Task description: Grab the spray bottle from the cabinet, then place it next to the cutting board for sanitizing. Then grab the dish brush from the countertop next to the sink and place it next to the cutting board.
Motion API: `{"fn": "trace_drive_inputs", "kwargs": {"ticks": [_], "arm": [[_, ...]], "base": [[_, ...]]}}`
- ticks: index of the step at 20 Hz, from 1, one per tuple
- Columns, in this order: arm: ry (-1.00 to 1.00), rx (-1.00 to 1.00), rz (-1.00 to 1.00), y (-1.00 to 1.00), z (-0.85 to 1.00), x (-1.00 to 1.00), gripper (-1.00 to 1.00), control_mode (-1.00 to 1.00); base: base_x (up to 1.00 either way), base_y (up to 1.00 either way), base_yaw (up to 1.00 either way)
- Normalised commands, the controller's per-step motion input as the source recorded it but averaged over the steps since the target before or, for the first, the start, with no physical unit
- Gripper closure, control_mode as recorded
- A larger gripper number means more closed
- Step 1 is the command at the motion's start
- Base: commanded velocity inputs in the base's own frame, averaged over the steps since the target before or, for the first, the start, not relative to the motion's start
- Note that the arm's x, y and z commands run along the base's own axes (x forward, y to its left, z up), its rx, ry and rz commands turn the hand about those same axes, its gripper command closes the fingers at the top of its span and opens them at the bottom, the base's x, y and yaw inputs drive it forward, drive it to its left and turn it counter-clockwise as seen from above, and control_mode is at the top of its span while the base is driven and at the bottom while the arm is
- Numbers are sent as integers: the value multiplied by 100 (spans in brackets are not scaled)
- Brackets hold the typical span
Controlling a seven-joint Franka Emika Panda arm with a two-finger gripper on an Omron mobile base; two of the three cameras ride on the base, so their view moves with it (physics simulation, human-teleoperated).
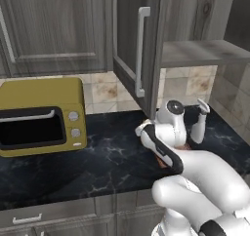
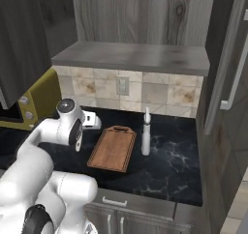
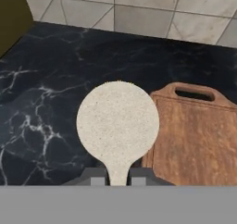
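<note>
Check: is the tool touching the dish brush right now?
Touching. In the hand view the tool has both finger tips shut on the slim handle of the dish brush, no gap either side.

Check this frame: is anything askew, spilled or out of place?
Nothing spilled or damaged. The spray bottle stands upright beside the cutting board. The cabinet door hangs open over the countertop. The gripper holds the dish brush beside the board.

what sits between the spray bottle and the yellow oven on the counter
In the right base view, the cutting board lies just left of the spray bottle; further left, the robot's arm blocks the countertop before the yellow oven.
</note>
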Motion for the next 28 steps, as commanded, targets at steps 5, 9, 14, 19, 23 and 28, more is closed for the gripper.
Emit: {"fn": "trace_drive_inputs", "kwargs": {"ticks": [5, 9, 14, 19, 23, 28], "arm": [[1, 0, -6, 11, -20, 10, 100, -100], [0, 0, 0, 0, -32, 9, 100, -100], [0, 0, 0, 0, -42, 19, 100, -100], [0, 0, 0, 6, -31, 17, 100, -100], [0, 0, 0, 2, -29, 14, 100, -100], [0, 0, 0, 3, -32, 20, 100, -100]], "base": [[0, 0, 0], [0, 0, 0], [0, 0, 0], [0, 0, 0], [0, 0, 0], [0, 0, 0]]}}
